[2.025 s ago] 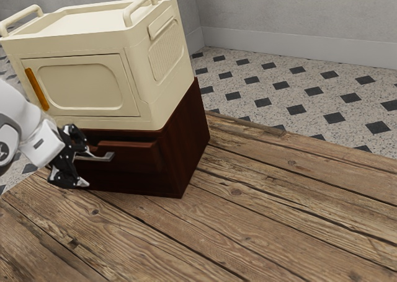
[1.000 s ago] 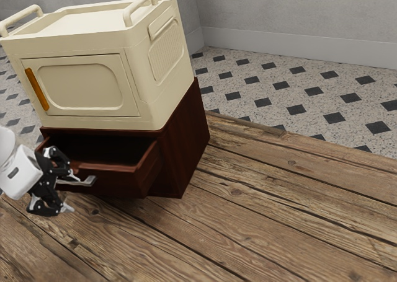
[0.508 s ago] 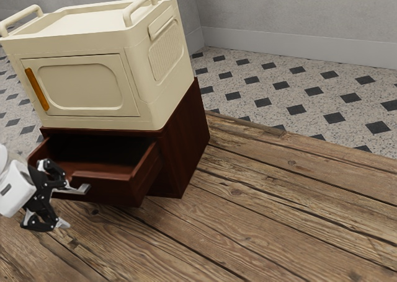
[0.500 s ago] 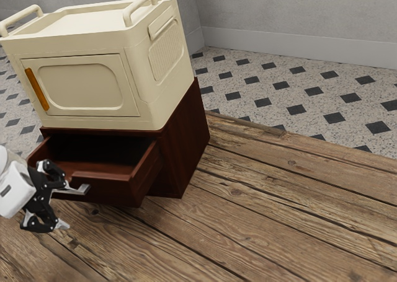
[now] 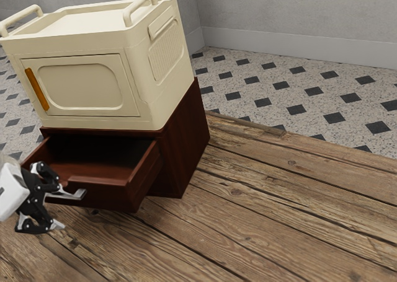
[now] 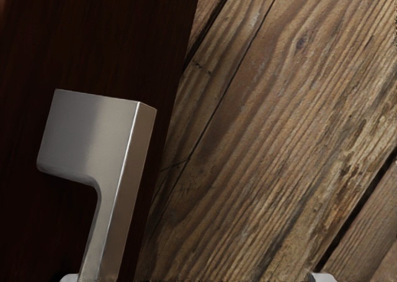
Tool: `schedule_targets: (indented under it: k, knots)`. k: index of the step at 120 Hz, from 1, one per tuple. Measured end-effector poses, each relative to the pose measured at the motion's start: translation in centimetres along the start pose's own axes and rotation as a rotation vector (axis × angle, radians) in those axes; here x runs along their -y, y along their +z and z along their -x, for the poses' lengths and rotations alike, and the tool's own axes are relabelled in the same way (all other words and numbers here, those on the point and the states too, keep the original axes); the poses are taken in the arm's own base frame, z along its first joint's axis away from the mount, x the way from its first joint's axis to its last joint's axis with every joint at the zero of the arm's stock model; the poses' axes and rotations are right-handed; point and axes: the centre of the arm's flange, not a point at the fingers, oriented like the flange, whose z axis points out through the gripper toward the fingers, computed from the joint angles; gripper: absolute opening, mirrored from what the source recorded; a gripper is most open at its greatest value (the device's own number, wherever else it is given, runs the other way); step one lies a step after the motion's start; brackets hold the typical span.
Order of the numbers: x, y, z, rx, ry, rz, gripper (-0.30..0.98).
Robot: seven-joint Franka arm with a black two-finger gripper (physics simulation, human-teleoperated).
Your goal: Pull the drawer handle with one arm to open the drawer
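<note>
My gripper (image 5: 61, 209) stands open at the exterior view's left, in front of the dark red drawer (image 5: 102, 192). The drawer's metal handle (image 5: 75, 194) lies by the upper finger, with a wide gap down to the lower one. Pulled well out of its cabinet (image 5: 184, 142), the drawer shows its hollow inside. In the wrist view, the grey handle (image 6: 118, 164) runs down beside one fingertip of the gripper (image 6: 196, 278), far from the other; whether it touches that fingertip I cannot tell.
A cream cabinet (image 5: 80, 87) with an orange door handle (image 5: 37, 89) and two top rails rests on the dark red cabinet. Wooden planks (image 5: 248, 214) extend below and toward the exterior view's right; a tiled floor (image 5: 291, 96) lies beyond.
Two seconds ago the drawer was only slightly open; it has slid out toward the exterior view's lower left, my hand moving back with its handle. Over the last half second both moved slightly further.
</note>
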Motion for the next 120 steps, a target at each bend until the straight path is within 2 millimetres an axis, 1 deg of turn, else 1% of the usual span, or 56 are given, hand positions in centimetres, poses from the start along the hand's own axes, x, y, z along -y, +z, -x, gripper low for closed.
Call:
schedule_targets:
  k: [12,20,30,74,87,105,120]
  knots:
    - [-0.3,-0.1,0.0,-0.002,-0.001,0.000,0.44]
    - [-0.5,-0.4,-0.6,-0.001,0.008,-0.006,0.44]
    - [-0.7,-0.9,-0.8,-0.003,0.011,-0.014,0.40]
    - [-2.0,-1.2,-0.5,-0.004,0.002,-0.017,0.38]
    - [-2.5,-1.3,-0.6,0.001,0.003,-0.017,0.41]
    - [-2.8,-1.6,-0.9,0.003,0.007,-0.021,0.37]
    - [-2.9,-2.1,-0.9,0.002,0.005,-0.028,0.31]
